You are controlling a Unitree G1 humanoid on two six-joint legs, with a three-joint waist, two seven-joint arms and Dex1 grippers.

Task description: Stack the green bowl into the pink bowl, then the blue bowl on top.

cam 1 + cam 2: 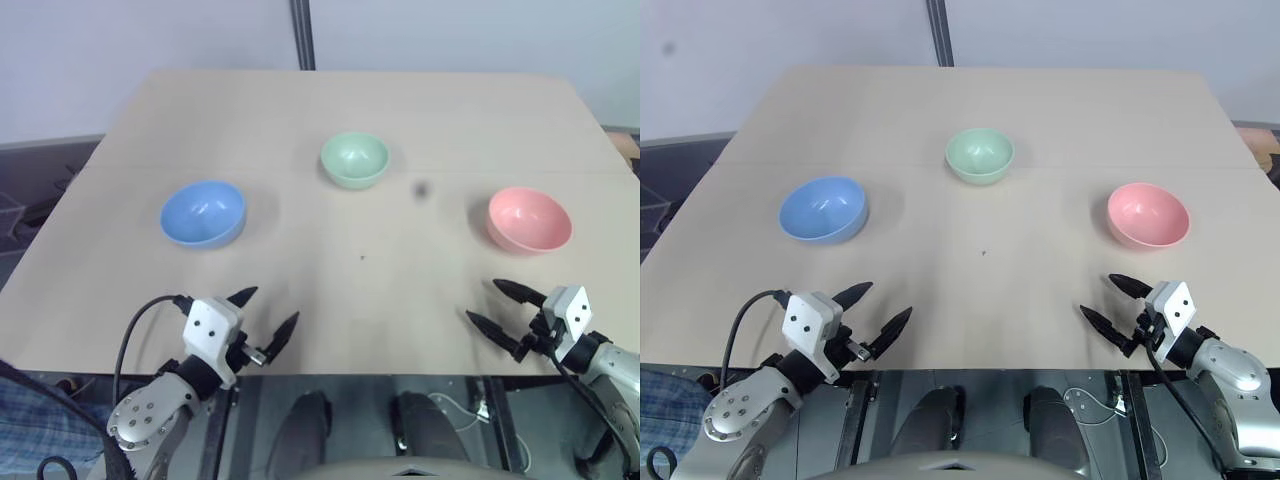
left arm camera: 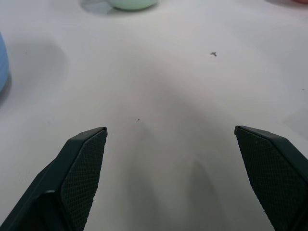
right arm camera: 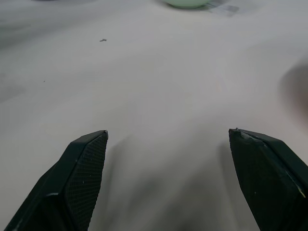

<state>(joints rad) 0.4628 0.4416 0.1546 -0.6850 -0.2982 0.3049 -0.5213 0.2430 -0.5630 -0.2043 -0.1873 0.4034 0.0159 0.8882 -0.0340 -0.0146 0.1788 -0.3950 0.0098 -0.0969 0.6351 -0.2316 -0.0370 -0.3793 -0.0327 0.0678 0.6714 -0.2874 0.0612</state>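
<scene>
Nothing stacked yet; green bowl (image 1: 354, 159), pink bowl (image 1: 529, 219) to its right and blue bowl (image 1: 203, 213) to its left sit well apart on the table (image 1: 340, 290); left claw (image 1: 266, 318) and right claw (image 1: 498, 308) gape empty at the table's near edge, all steps left.

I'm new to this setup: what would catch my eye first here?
Three empty bowls stand apart on the tan table: the blue bowl at left, the green bowl farther back in the middle, the pink bowl at right. Near the front edge, the left gripper and right gripper are open, holding nothing.

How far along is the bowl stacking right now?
Nothing is stacked yet. The small mint-green bowl, the salmon-pink bowl and the light blue bowl sit apart and empty on the tan table. Left gripper and right gripper are open, holding nothing. Both stacking steps remain.
</scene>
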